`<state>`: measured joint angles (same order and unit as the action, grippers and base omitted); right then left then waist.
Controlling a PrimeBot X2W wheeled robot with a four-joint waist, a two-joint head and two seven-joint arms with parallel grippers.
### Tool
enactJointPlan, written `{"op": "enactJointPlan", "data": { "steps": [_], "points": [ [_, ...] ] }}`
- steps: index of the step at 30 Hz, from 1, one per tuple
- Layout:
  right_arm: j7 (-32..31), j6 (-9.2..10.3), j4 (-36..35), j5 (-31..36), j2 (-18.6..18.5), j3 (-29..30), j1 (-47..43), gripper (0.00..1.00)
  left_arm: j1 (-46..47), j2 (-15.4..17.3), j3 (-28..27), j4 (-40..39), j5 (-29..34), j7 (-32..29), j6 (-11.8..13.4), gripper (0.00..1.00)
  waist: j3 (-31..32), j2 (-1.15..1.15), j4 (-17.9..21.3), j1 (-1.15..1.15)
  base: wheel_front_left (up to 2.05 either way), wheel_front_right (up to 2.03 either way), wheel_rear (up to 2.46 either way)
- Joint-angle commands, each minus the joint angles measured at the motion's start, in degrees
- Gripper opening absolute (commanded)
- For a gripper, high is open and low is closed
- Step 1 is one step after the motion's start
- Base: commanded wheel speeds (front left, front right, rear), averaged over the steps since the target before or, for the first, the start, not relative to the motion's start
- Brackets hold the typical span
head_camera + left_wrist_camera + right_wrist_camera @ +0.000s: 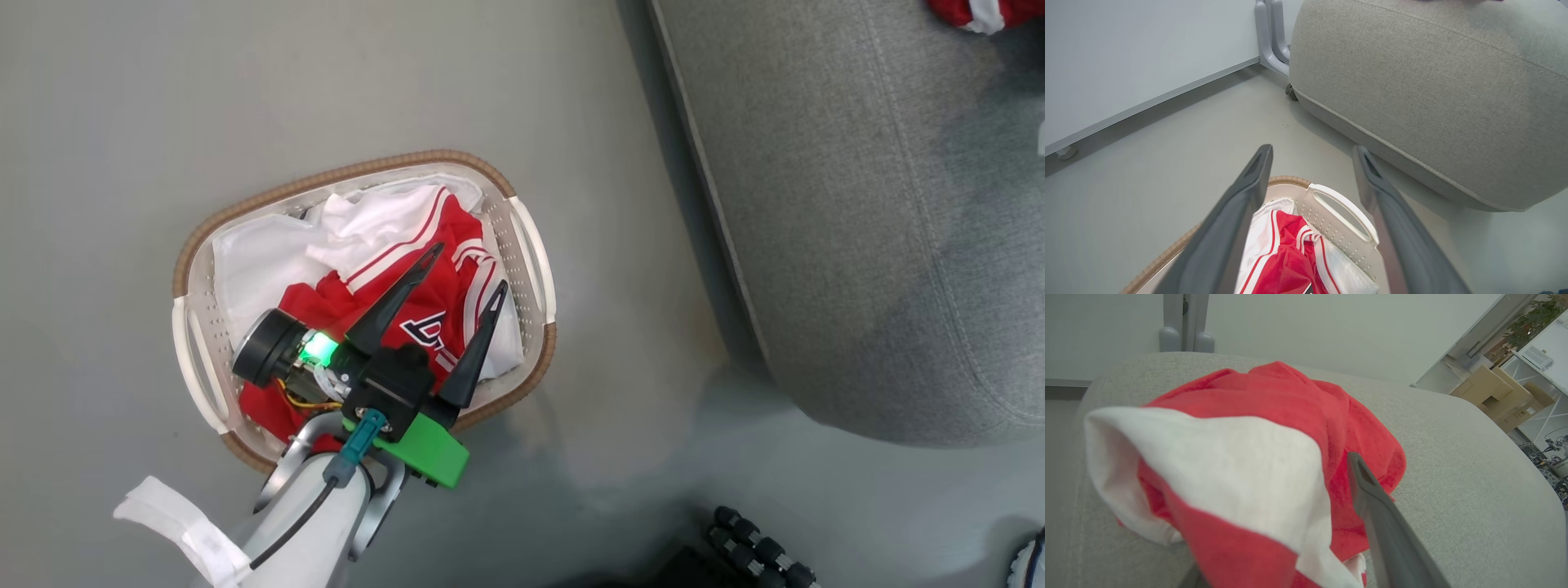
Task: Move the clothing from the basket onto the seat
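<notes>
1. The left fingers [400, 294] are spread wide above the red clothing [447, 233] in the basket [326, 175].
2. In the right wrist view, a red and white piece [1290, 404] on the seat [1453, 477] covers one of the right fingers [1384, 522], so I cannot tell their gap.
3. In the head view, the seat is right of the basket.

The left gripper [473, 263] has two long black fingers [392, 302] tapering to points, set in a black block with a bright green plastic bracket [424, 449] at its five o'clock and a lit green lamp [317, 349] at ten o'clock, beside a round black housing [261, 347] and thin yellow wires [302, 400]. A teal plug [359, 449] feeds a black cable [302, 523] along the white forearm [326, 514], where a white strap [175, 523], perhaps tape, sticks out at eight o'clock. A finger [1388, 535] of the right gripper [1306, 455] looks dull grey.
</notes>
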<state>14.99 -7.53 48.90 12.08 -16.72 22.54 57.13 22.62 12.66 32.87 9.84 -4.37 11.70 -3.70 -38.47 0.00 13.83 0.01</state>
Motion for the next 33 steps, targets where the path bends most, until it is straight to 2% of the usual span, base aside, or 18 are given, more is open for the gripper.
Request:
{"op": "enactJointPlan", "data": {
  "steps": [1,13,18,25,33],
  "points": [
    [0.3,0.08,-1.0,-0.7,0.3,-0.4,-2.0,1.0,0.7,-0.1,-0.2,0.3,-0.6,0.5,0.3,1.0,0.8,0.0,0.3,-0.01,0.0,0.0,0.0],
    [0.3,0.08,-9.9,-5.4,1.0,-5.1,-13.3,1.0,2.6,-2.0,-1.6,4.0,-2.9,3.1,0.7,1.0,8.0,0.0,-0.4,-0.01,0.0,0.0,0.0],
    [0.3,0.08,-11.9,-7.1,-0.3,-8.2,-16.7,1.0,2.6,-3.8,-2.7,6.4,-4.8,3.5,0.9,1.0,12.8,0.0,-2.7,-0.01,0.0,0.0,0.0],
    [0.0,0.08,-13.1,-9.8,-1.2,-12.8,-18.5,1.0,-1.1,-6.0,-6.9,5.9,-7.3,3.5,1.8,1.0,19.9,0.0,-7.0,-0.01,0.0,0.0,0.0],
    [-0.8,0.08,-13.8,-13.3,0.9,-16.5,-21.4,1.0,-7.4,-7.2,-12.4,5.5,-8.1,3.5,2.2,1.0,25.8,0.0,-10.9,-0.01,0.0,0.0,0.0]
  ]
}}
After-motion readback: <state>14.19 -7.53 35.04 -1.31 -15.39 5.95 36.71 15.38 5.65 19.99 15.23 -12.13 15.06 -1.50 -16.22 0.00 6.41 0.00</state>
